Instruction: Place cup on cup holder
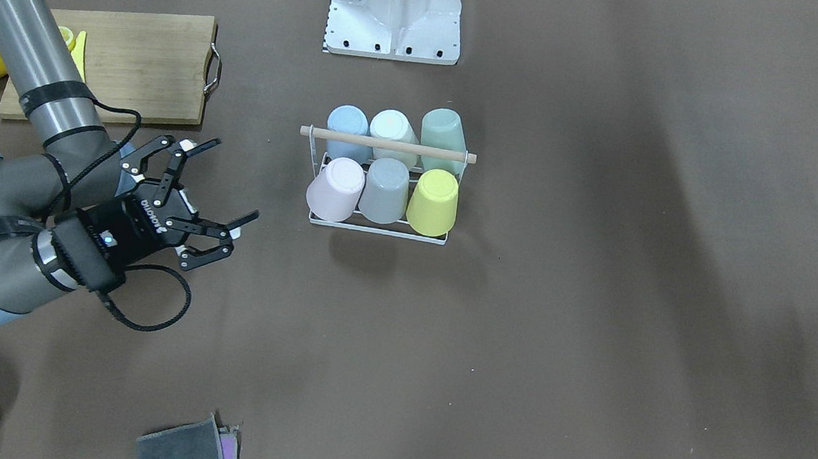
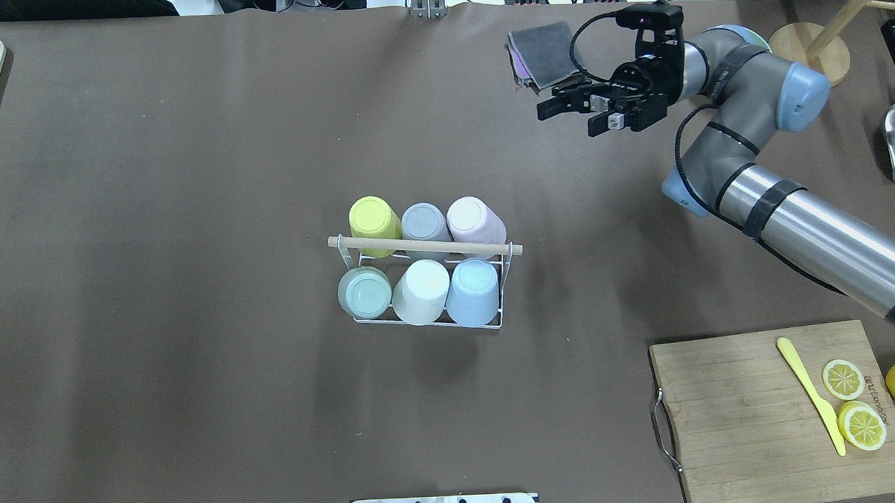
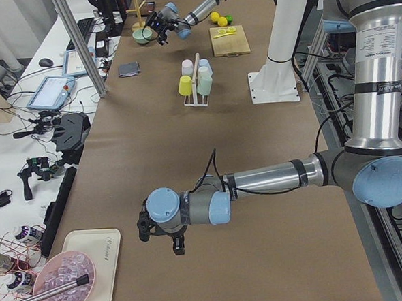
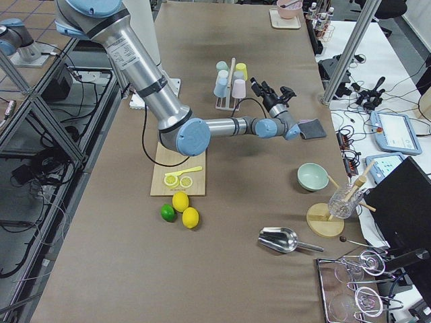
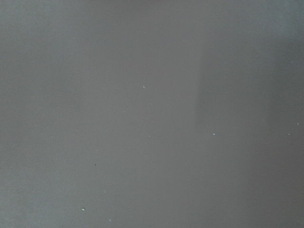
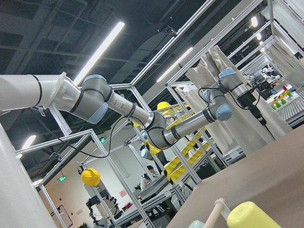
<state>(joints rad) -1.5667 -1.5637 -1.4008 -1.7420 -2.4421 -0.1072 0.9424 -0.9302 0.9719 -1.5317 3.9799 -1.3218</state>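
The cup holder point(image 2: 425, 246), a small white wire rack with a wooden rod handle across its top, stood at the middle of the brown table. Six cups sat upside down on it in two rows. The far row held a yellow cup point(image 2: 373, 218), a grey cup point(image 2: 424, 222) and a pink cup point(image 2: 470, 216). The near row held a green cup point(image 2: 364, 292), a white cup point(image 2: 423, 288) and a blue cup point(image 2: 472, 288). No loose cup showed on the table, so to my eye your task looked finished or close to it.

Your right gripper point(image 1: 233, 180) hung at the far right of the table, well apart from the rack and near a folded grey cloth point(image 2: 548, 48). Its fingers were spread wide and it carried nothing. Your left gripper point(image 3: 162, 238) hung well above bare table at the far left end. It showed only in the side view, with its claw wide open and pointing down.

The risks I judged from here:
- Every place on the rack looked taken. Pressing another cup down would have met a seated one and could have knocked it off.
- The rack looked light. A sideways brush from the wide fingers could have slid or tipped it and spilled several cups.
- The rod crossed between the rows. A low pass over the top could have snagged a finger on it and dragged the whole rack.
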